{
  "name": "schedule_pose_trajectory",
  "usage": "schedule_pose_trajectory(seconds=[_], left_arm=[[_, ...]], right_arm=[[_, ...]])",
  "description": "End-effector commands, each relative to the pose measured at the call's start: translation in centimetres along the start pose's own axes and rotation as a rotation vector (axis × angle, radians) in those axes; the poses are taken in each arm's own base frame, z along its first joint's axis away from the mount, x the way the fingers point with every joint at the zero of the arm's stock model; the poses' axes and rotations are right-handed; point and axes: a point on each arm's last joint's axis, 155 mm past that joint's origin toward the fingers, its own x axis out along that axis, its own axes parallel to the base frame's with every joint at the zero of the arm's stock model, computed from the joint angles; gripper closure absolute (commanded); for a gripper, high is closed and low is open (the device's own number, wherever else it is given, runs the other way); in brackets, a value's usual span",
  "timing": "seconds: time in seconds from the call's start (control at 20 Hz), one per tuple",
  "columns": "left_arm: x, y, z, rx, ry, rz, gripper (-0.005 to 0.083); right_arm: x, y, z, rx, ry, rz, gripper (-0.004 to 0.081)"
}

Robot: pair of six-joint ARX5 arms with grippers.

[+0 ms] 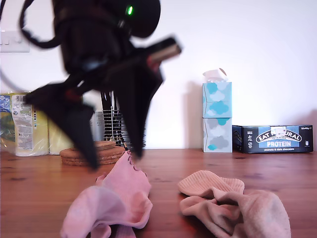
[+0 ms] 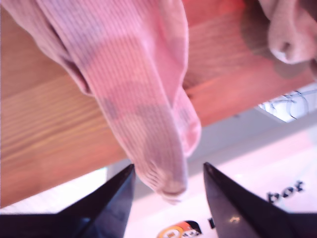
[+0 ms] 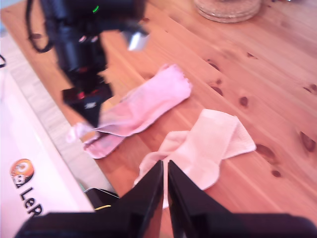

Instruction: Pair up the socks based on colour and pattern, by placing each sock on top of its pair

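Note:
Two rose-pink socks (image 1: 128, 186) lie overlapping on the wooden table toward the exterior view's left; in the second wrist view the pink socks (image 3: 148, 101) form a long strip. Two peachy-beige socks (image 1: 233, 203) are heaped together toward the exterior view's right and show as a folded beige pile (image 3: 205, 141). My first gripper (image 1: 114, 148) hangs open just above the pink socks, blurred. In the first wrist view my first gripper (image 2: 169, 165) has a pink sock end (image 2: 148, 124) between its spread fingers, unclamped. My second gripper (image 3: 165, 163) is shut, high over the beige socks.
Round cork mats (image 1: 106, 153) are stacked behind the pink socks, and the same cork mats (image 3: 228, 10) show in the second wrist view. Against the back wall stand tissue boxes (image 1: 217, 116), a dark protein-bar box (image 1: 277, 139) and wrapped paper rolls (image 1: 25, 124). The table edge (image 3: 74, 148) runs beside the pink socks.

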Motion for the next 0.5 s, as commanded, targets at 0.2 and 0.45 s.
schedule_pose_trajectory(seconds=[0.2, 0.45], left_arm=[[-7.5, 1.9, 4.5, 0.374, -0.365, 0.212, 0.0794], [-13.2, 5.1, 8.7, 0.358, -0.627, 0.435, 0.0796]], right_arm=[[1.0, -1.9, 4.7, 0.146, -0.163, -0.050, 0.0783], [4.3, -6.3, 9.1, 0.162, -0.264, -0.182, 0.0783]])
